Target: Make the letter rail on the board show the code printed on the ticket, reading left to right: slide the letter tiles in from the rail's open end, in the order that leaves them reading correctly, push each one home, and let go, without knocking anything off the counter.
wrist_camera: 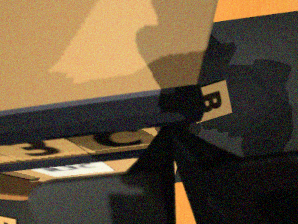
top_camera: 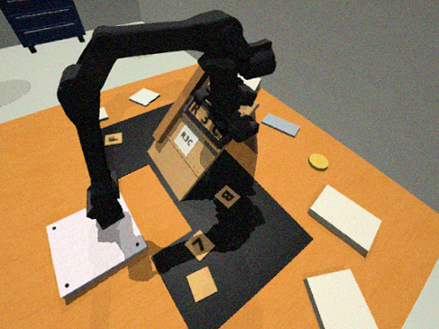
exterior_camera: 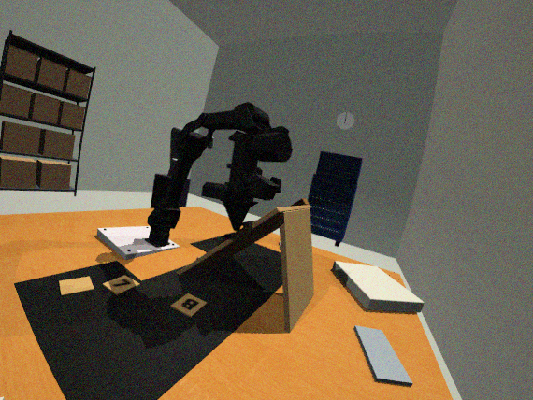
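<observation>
The sloped board (top_camera: 165, 163) (exterior_camera: 298, 271) bears a white ticket (top_camera: 185, 140) printed R3C. In its dark rail (wrist_camera: 75, 118), the R tile (top_camera: 195, 108), the 3 tile (top_camera: 203, 118) (wrist_camera: 37, 149) and the C tile (top_camera: 216, 131) (wrist_camera: 117, 138) read R 3 C from left to right. The 3 and C tiles look side by side in the wrist view; whether they touch is hard to tell. My gripper (exterior_camera: 237, 228) (wrist_camera: 177, 126) is shut and empty, its tips by the rail's right end beside the C tile. The arm partly hides that end in the top view.
A B tile (top_camera: 227, 196) (exterior_camera: 188, 305) (wrist_camera: 225, 100), a 7 tile (top_camera: 199, 245) (exterior_camera: 121, 284), an F tile (top_camera: 113, 138) and a blank tile (top_camera: 202, 284) (exterior_camera: 76, 285) lie on black mats. White blocks, a blue-grey bar (top_camera: 281, 125) (exterior_camera: 382, 356) and a yellow disc (top_camera: 318, 161) lie near the counter's edge.
</observation>
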`<state>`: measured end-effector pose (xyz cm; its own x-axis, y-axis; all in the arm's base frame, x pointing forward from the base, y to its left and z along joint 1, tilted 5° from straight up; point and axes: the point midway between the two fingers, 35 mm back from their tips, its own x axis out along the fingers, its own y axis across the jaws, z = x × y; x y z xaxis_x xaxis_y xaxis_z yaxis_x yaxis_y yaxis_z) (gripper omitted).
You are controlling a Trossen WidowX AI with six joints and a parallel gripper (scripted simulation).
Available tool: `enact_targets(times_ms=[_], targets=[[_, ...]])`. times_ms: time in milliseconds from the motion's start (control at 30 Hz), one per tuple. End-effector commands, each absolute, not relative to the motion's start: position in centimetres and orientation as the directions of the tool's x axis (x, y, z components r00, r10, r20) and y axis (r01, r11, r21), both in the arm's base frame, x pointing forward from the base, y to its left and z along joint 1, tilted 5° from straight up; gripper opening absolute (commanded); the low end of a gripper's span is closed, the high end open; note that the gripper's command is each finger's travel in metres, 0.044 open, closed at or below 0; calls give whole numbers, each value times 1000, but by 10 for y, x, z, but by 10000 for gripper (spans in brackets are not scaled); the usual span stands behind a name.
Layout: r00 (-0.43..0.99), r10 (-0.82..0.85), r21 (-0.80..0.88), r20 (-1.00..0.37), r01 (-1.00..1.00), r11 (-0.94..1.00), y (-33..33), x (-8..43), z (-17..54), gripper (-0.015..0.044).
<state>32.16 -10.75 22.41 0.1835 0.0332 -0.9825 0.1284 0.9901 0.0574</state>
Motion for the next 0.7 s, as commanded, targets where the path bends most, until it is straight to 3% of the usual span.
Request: enact_targets(times_ms=[0, 667], targets=[[184, 38, 62, -982, 127, 990, -107, 320, 226, 0], [182, 38, 61, -983, 127, 990, -105, 300, 242, 0]])
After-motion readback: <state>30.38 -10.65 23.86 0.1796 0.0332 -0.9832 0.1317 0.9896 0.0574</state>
